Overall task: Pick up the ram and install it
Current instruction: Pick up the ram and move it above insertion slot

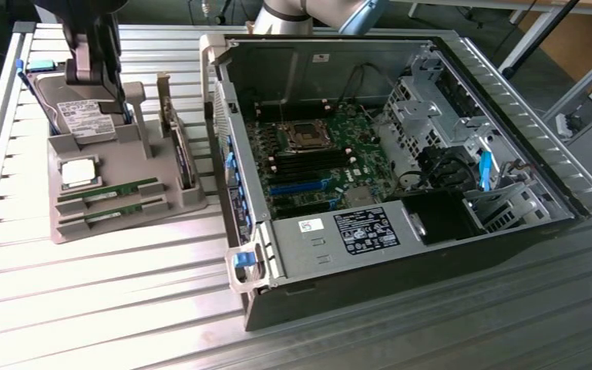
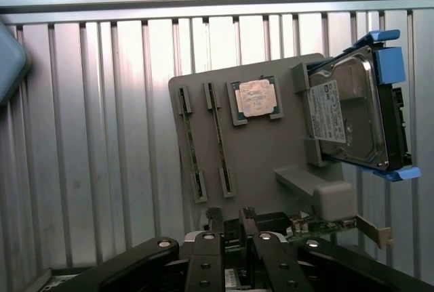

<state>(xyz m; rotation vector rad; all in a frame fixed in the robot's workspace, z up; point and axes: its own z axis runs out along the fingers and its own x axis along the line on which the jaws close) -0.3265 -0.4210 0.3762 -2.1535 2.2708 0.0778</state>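
Note:
Two green ram sticks (image 1: 109, 192) (image 1: 111, 213) lie on edge in the slots of a grey holder tray (image 1: 121, 166) at the exterior view's left. In the wrist view they appear edge-on as thin strips (image 2: 190, 144) (image 2: 218, 136). My gripper (image 1: 119, 104) hangs over the far end of the tray, beside the hard drive (image 1: 82, 119), well away from the sticks. Its fingers (image 2: 215, 221) stand apart with nothing between them, so the gripper (image 2: 231, 223) is open and empty. The open computer case (image 1: 399, 154) exposes the motherboard and its dark memory slots (image 1: 301, 163).
The tray also carries a silver CPU (image 1: 78, 171) (image 2: 255, 98), the hard drive (image 2: 352, 110) in blue rails, and an upright expansion card (image 1: 178, 150). The case's walls (image 1: 224, 154) rise right beside the tray. Everything rests on a ribbed aluminium table (image 1: 101, 301).

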